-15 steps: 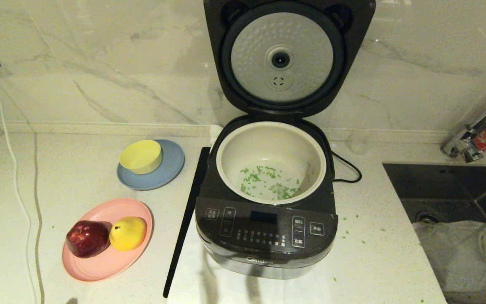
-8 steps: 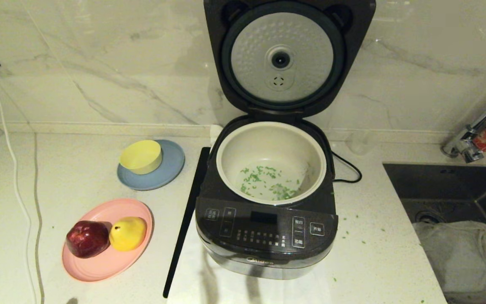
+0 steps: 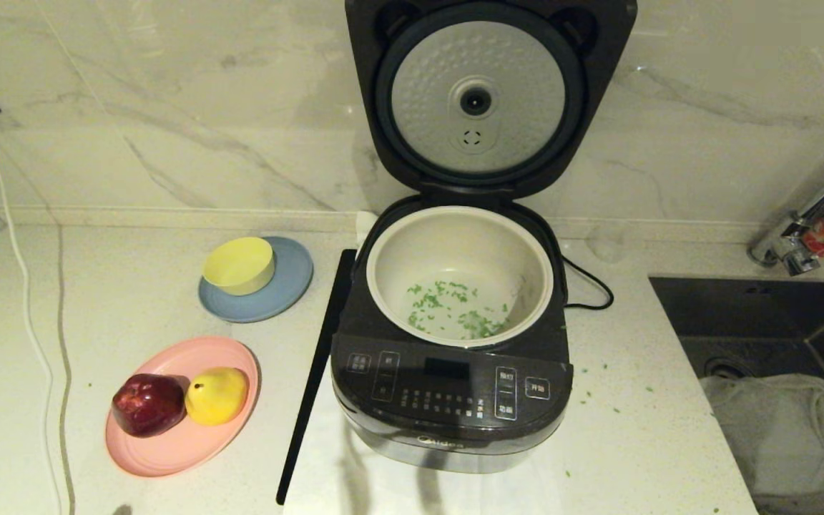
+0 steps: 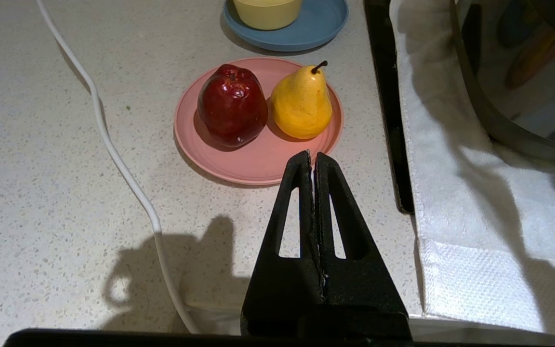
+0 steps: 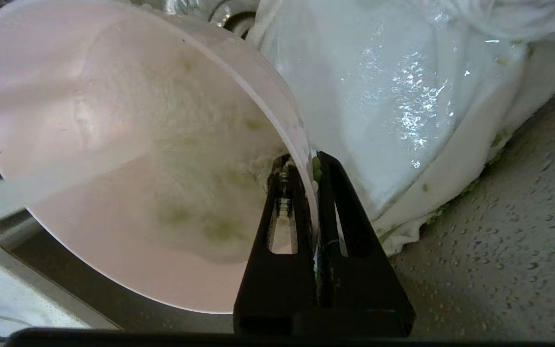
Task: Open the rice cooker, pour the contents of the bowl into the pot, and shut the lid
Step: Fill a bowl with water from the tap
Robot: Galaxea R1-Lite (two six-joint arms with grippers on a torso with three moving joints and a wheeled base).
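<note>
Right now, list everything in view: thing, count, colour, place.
rice cooker: 1, dark grey, centre; lid up
pot: 1, cream, inside cooker
green bits: many, in pot, some on counter
pink bowl: 1, over sink
yellow bowl: 1, on blue plate
pink plate: 1, holds red apple and yellow pear
white cloth: 1, in sink
left hand: shut, empty
right hand: clamped on pink bowl's rim

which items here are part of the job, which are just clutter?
Job:
rice cooker
lid, open
pot
green bits
pink bowl, in right tool

Clutter:
yellow bowl, blue plate
pink plate, apple, pear
sink
</note>
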